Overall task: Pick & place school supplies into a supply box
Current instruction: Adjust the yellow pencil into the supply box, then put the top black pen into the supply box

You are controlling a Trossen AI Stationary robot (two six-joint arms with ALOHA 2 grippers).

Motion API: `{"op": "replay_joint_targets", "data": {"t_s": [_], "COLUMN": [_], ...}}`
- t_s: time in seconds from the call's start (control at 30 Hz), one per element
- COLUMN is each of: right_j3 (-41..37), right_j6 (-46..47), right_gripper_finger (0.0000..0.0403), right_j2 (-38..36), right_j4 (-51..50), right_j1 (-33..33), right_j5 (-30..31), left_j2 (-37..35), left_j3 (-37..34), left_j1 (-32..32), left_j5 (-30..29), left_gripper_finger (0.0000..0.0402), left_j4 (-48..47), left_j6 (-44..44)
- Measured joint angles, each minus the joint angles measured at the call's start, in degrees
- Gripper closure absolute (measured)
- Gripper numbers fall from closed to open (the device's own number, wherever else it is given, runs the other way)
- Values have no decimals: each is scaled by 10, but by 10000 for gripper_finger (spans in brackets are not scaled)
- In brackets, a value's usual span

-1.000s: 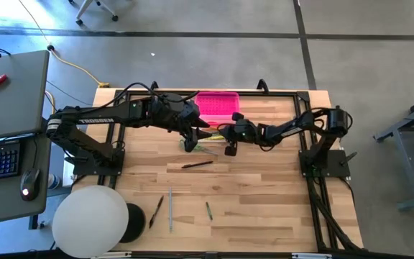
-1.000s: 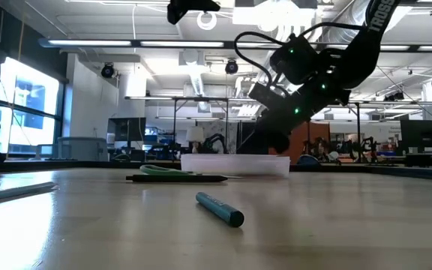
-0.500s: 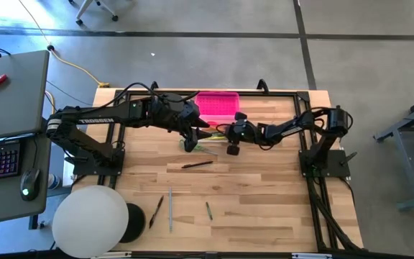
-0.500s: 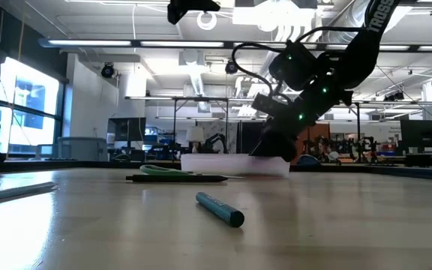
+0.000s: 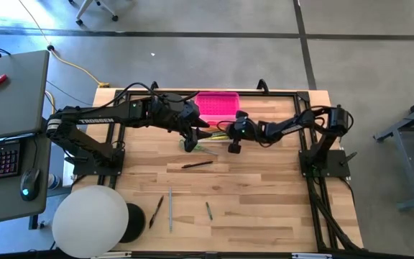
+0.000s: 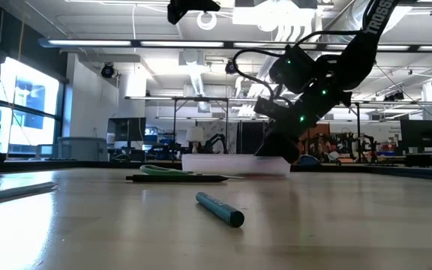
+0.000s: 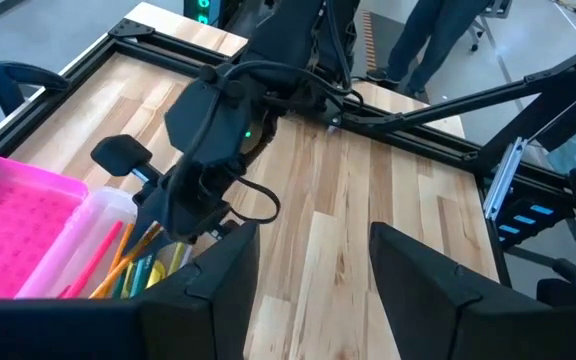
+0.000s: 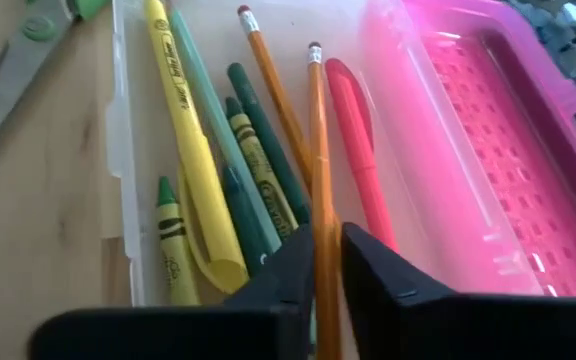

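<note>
The supply box is a clear base with a bright pink lid lying open beside it at the table's far middle. In the base lie a yellow pen, green crayons, a pink-red pen and orange pencils. My right gripper slants down over the base, shut on one orange pencil. My left gripper hangs open above the table at the box's left end. My right gripper pinches an orange pencil's shaft between its two fingers, away from the eraser end. The fingers slant down from the table's right side. The pencil runs on ahead of them into the base, over the other supplies.
Green-handled scissors lie on the wood beside the base. Nearer the front lie a black pen, a dark pen, a grey pencil and a green crayon. A white dome stands at the near left corner.
My right gripper has tipped a little at the box's right end, growing steeper as its fingers dip lower into the box. The left arm and the loose supplies on the table have kept still.
</note>
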Motion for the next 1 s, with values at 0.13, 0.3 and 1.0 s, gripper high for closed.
{"op": "replay_joint_targets", "data": {"t_s": [0.13, 0.3, 1.0], "right_j3": [4, 25, 41], "right_j6": [-1, -5, 34], "right_gripper_finger": [392, 383, 314], "right_j2": [0, 0, 0], "right_j4": [1, 2, 1], "right_j1": [-6, -3, 13], "right_j5": [-37, -42, -12], "left_j2": [0, 0, 0], "left_j3": [0, 0, 0], "left_j1": [0, 0, 0], "left_j5": [0, 0, 0], "left_gripper_finger": [179, 179, 179], "left_j4": [0, 0, 0], "left_j6": [0, 0, 0]}}
